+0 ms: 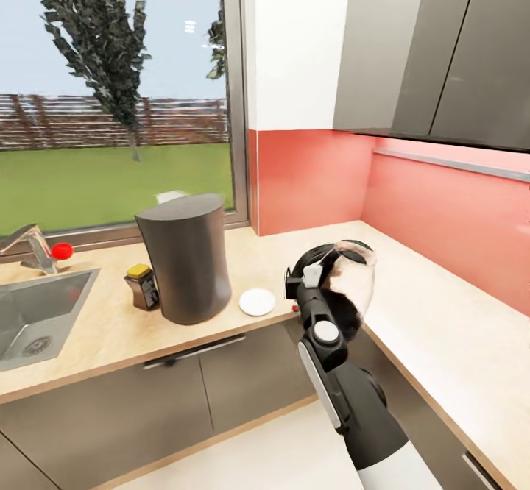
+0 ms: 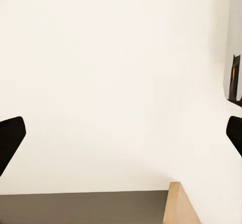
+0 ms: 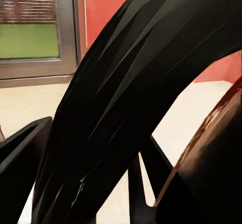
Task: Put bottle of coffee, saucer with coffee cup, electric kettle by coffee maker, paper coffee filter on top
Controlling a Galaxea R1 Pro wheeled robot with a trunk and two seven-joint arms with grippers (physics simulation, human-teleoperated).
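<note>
The tall dark grey coffee maker (image 1: 188,258) stands on the tan kitchen countertop (image 1: 103,332) below the window. Close on its left is the bottle of coffee (image 1: 142,286), a dark jar with a yellow lid. On its right the white saucer (image 1: 257,302) lies bare. My right gripper (image 1: 313,278) is shut on the black handle (image 3: 126,82) of the electric kettle (image 1: 350,280), which hangs tilted over the counter's front edge, right of the saucer. My left gripper (image 2: 121,135) is open, its fingertips (image 2: 10,138) wide apart above the pale floor. The coffee cup is out of view.
A steel sink (image 1: 37,313) with a tap (image 1: 33,243) sits at the counter's left end. The counter turns a corner and runs along the red wall at the right, under dark wall cabinets (image 1: 434,48) and a thin grey shelf (image 1: 449,162).
</note>
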